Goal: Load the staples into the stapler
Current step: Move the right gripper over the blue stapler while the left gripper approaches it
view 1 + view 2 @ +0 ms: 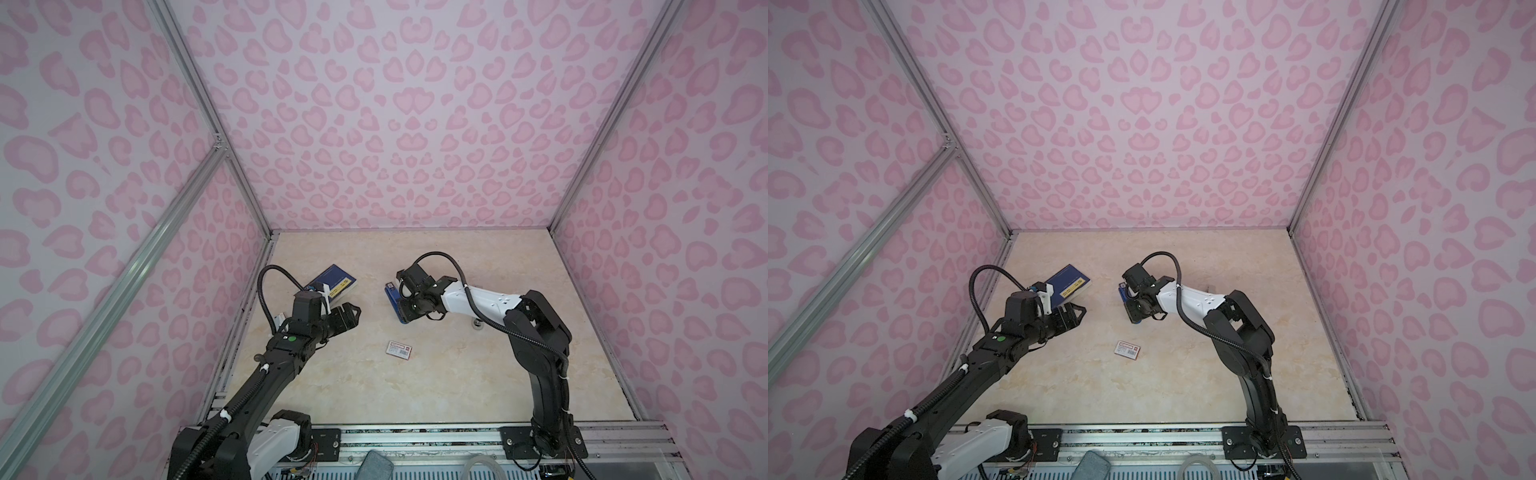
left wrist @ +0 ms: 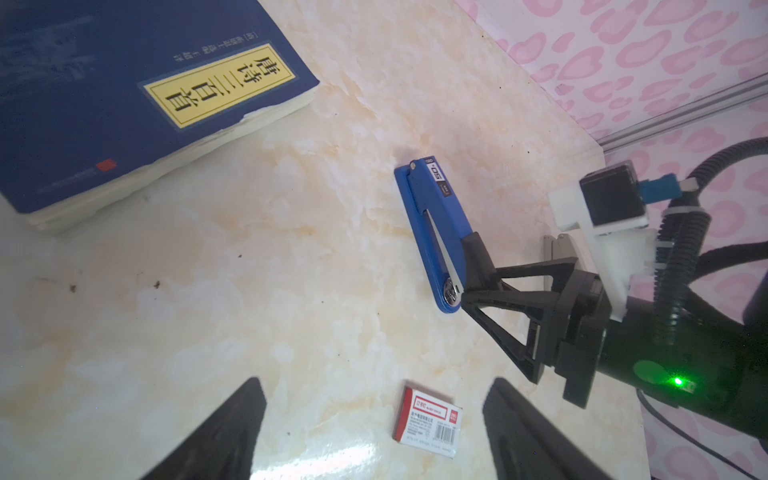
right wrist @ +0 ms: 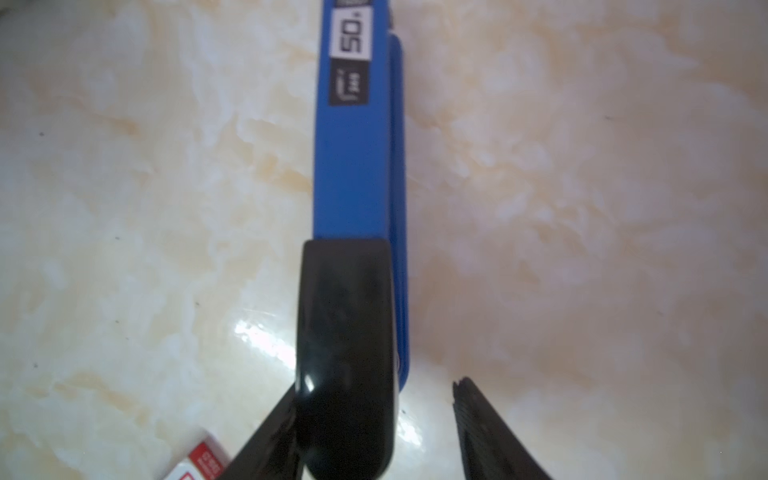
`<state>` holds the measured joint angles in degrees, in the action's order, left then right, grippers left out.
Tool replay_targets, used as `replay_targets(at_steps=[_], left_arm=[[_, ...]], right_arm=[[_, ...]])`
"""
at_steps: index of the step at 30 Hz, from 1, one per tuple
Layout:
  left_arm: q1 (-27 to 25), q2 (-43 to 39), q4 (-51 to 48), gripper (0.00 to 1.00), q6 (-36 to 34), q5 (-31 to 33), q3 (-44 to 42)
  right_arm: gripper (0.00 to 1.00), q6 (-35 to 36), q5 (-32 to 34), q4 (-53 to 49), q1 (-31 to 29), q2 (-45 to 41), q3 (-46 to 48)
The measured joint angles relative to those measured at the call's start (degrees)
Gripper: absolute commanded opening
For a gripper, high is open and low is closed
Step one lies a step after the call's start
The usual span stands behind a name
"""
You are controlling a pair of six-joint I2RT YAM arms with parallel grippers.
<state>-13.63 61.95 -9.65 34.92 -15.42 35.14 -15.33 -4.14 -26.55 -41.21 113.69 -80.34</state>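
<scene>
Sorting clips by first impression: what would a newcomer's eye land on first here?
Pink heart-spotted walls boxing in the marble table dominate both top views. Then the bright blue stapler mid-table, the right gripper straddling one end, jaws not yet closed. The red-labelled staples box lies alone nearer the front; a dark blue book sits far left.
</scene>
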Motion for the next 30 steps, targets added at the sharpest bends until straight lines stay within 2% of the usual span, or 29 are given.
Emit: replay_targets(at_steps=[6,14,16,20,25,30], left_arm=[[-3.89,6.73,-0.98,0.81,-0.74,-0.02,6.34],[-8.76,16.50,-2.73,0.72,-4.96,-1.25,16.65],[-10.19,18.84,-4.22,0.73,-5.88,-1.18,19.34],[-12.96,24.61,-8.15,0.81,-5.73,1.03,25.16],[-17.22,31.69,-12.90,0.88,-0.81,4.26,31.19],[-21.07,37.57,-14.95,0.87,6.36,6.95,37.07]], right_arm=[[0.59,0.11,-1.86,3.74,2.80,-6.19,7.28],[0.55,0.57,-10.29,14.12,7.06,-13.29,18.69],[0.56,-0.50,-11.65,16.98,8.52,-14.64,21.64],[0.58,-1.64,-12.72,21.62,9.68,-17.20,26.86],[0.60,-2.12,-12.44,25.75,9.84,-18.67,30.03],[0.59,-3.43,-12.31,29.42,9.88,-19.10,32.79]])
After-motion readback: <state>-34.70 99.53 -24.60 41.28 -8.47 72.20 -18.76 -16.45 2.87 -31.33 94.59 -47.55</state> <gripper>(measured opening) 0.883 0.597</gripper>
